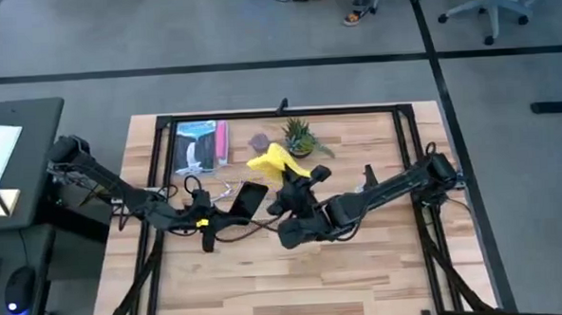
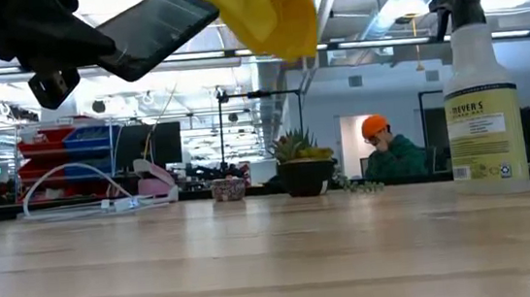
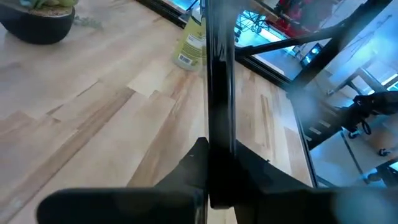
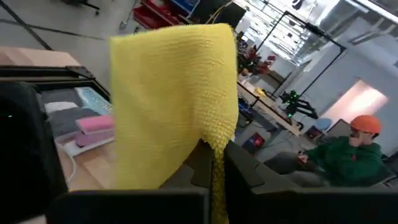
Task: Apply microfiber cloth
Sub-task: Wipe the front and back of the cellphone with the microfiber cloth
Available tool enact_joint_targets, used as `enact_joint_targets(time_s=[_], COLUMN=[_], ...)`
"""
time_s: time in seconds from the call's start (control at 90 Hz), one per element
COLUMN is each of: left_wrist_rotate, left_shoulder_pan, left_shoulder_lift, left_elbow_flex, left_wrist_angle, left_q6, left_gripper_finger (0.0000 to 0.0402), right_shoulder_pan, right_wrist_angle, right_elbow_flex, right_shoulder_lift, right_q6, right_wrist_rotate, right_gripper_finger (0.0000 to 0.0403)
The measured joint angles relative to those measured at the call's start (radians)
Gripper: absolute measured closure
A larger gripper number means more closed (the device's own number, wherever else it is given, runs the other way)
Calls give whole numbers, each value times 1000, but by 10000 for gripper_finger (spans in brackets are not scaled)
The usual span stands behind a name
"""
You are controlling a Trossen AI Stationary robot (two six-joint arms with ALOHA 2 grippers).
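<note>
Item: left pincer [image 1: 228,213], clamped on the lower end of a black smartphone [image 1: 250,199], held clear of the tabletop [image 1: 362,268] with the screen tilted toward the other arm; judged purpose, to present the glass for wiping

Item: right pincer [image 1: 294,183], clamped on a corner of the microfiber cloth [image 1: 274,163]; the bright yellow fabric drapes loose beyond the fingertips, in the air and just beside the phone's far end, not yet clearly touching it; judged purpose, free slack to drag across the screen

Item: potted succulent [image 1: 299,138], beyond the right pincer; a packaged item with a pink part [image 1: 203,145], beyond the left pincer; both idle

View notes: the low view shows phone [image 2: 151,30] and cloth [image 2: 262,12] both lifted well above the wood, plus a spray bottle [image 2: 481,89] and a seated person in an orange cap [image 2: 387,151] in the room behind. The left wrist view shows the phone [image 3: 219,93] edge-on between the fingers. The right wrist view shows the cloth's weave [image 4: 174,99] filling the middle of the frame, the dark phone at the left edge
</note>
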Motion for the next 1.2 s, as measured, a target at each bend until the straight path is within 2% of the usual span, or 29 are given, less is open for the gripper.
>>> enact_joint_targets(time_s=[0.1,0.189,0.322,0.589,0.744,0.878,1.011,1.056,1.122,1.2], left_wrist_rotate=[-1,-1,-3,-18,-18,-18,-18,-14,-4,5], left_shoulder_pan=[0,0,0,2,1,2,2,2,2,1], left_shoulder_lift=[0,0,0,1,1,0,0,0,0,0], left_elbow_flex=[0,0,0,0,0,0,0,0,1,1], left_wrist_angle=[0,0,1,-6,-6,6,7,7,6,2], left_q6=[-3,-4,-5,-11,-15,-15,-17,-18,-18,-14], left_gripper_finger=[386,386,386,386,386,386,386,386,386,386], right_shoulder_pan=[28,48,54,-9,-24,-27,-16,-16,-19,-29], right_wrist_angle=[-12,2,102,353,461,500,561,597,656,679], right_elbow_flex=[0,0,0,0,1,1,0,0,1,1], right_shoulder_lift=[-14,-14,25,175,221,220,214,211,208,209], right_q6=[19,23,23,12,9,-23,-64,-95,-148,-155], right_wrist_rotate=[22,-5,-175,-469,-593,-578,-377,-340,-366,-488], right_gripper_finger=[403,403,403,403,403,403,403,403,403,403])
